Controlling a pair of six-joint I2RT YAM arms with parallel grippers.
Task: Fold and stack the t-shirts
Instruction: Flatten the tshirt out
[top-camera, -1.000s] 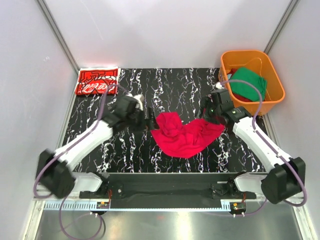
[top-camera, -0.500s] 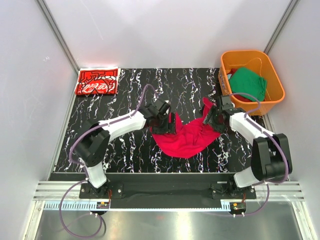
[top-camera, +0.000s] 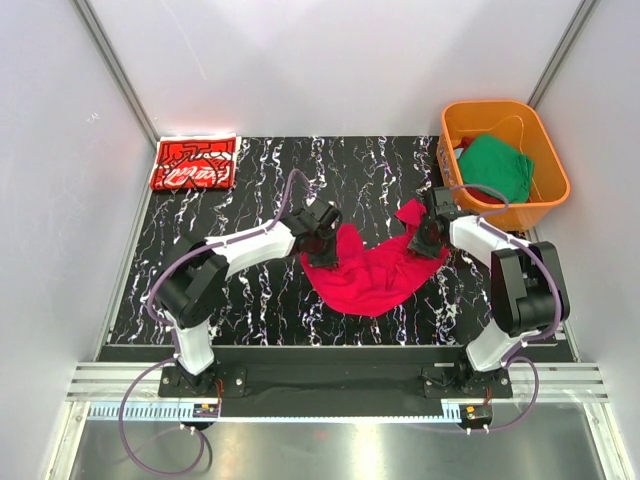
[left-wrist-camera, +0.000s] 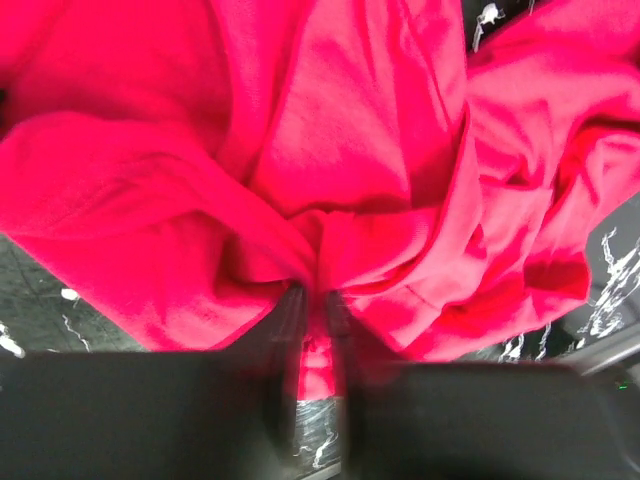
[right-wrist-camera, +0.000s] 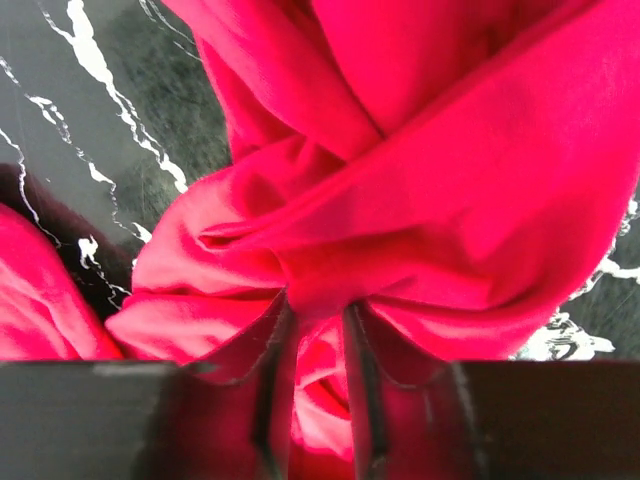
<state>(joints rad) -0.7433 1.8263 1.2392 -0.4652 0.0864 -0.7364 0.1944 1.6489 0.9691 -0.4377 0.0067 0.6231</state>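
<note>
While both arms reach forward from the near edge of the marbled black table, the plain crimson t-shirt lies crumpled at mid-table between them, spread in a rough triangle and unfolded. Left gripper: fingers drawn together on a gathered pleat at the garment's left edge, with cloth pinched between them in the left wrist view. Right gripper: fingers clamped on a bunched fold at the garment's right corner, a ridge of fabric filling the gap between them. Farther back, in the far left corner, the printed red t-shirt rests as a flat folded rectangle, apparently finished and placed to start the stack. At the far right, the orange tub holds the green t-shirt, loosely heaped. Progress, as judged: one garment is folded. The crimson one is at the grasp-and-spread step, with folding and stacking to follow. The green one is not yet taken out.
</note>
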